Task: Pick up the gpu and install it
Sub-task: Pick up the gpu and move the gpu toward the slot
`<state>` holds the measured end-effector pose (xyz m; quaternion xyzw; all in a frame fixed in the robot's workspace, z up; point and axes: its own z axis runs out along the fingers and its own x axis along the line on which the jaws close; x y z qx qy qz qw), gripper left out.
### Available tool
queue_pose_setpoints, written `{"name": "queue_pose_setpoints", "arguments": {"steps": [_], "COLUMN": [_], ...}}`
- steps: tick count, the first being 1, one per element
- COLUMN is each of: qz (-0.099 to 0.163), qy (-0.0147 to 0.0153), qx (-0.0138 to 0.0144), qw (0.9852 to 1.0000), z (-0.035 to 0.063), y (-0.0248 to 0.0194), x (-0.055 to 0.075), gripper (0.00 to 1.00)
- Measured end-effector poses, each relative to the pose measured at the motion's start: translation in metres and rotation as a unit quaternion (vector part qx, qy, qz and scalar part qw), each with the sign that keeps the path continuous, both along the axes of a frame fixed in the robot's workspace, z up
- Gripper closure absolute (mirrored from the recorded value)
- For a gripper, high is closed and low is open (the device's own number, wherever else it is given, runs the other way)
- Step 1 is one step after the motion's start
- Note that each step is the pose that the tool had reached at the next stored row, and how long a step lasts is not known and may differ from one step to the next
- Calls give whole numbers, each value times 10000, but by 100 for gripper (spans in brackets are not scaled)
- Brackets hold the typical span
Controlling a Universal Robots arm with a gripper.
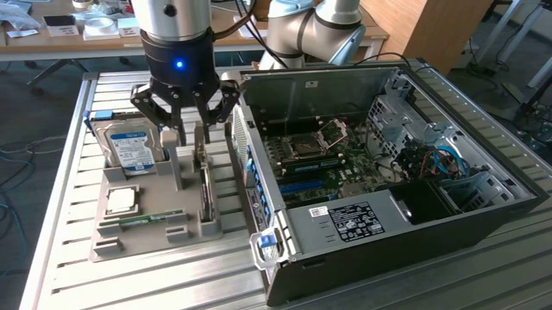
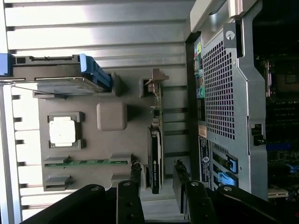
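One gripper (image 1: pixel 188 131), fingers (image 2: pixel 134 175) spread, hangs above the gpu (image 1: pixel 206 187) standing on edge in a grey tray (image 1: pixel 142 242); computer case (image 1: pixel 388 258) at three o'clock

Slatted metal table (image 1: pixel 172 278) bears a grey holder (image 1: pixel 159 194) and open computer case (image 1: pixel 388 258).

Place: a robotics lab or test workshop, by the look of it.
Work surface: a slatted aluminium bench (image 1: pixel 52 213), the industrial-profile sort.
Machine: a robot arm (image 1: pixel 177 39) hanging over it.
Workpiece: an open computer case (image 1: pixel 414 194) on its side, beside a grey parts fixture (image 1: pixel 147 219).
Surroundings: a wooden bench (image 1: pixel 35 40) with small boxes behind; loose cables (image 1: pixel 17 152) on the floor.
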<state>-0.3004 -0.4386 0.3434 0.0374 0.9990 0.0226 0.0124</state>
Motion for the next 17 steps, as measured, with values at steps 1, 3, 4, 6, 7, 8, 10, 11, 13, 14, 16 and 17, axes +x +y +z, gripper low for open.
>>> {"name": "queue_pose_setpoints", "arguments": {"steps": [1,3,4,6,7,8,10,11,13,14,16,17], "qz": [0,0,0,0,0,0,0,0,0,0,0,0], "qy": [0,0,-1,0,0,-1,0,0,0,0,0,0], "qx": [0,0,0,0,0,0,0,0,0,0,0,0], "qw": [10000,10000,10000,10000,10000,10000,10000,10000,10000,10000,10000,10000], "z": [-10,-28,-39,-64,-79,-96,-127,-142,-168,-179,-198,-205], "y": [0,0,0,0,0,0,0,0,0,0,0,0], "x": [0,0,0,0,0,0,0,0,0,0,0,0], "gripper": [58,58,58,58,58,58,58,58,58,58,58,58]}}
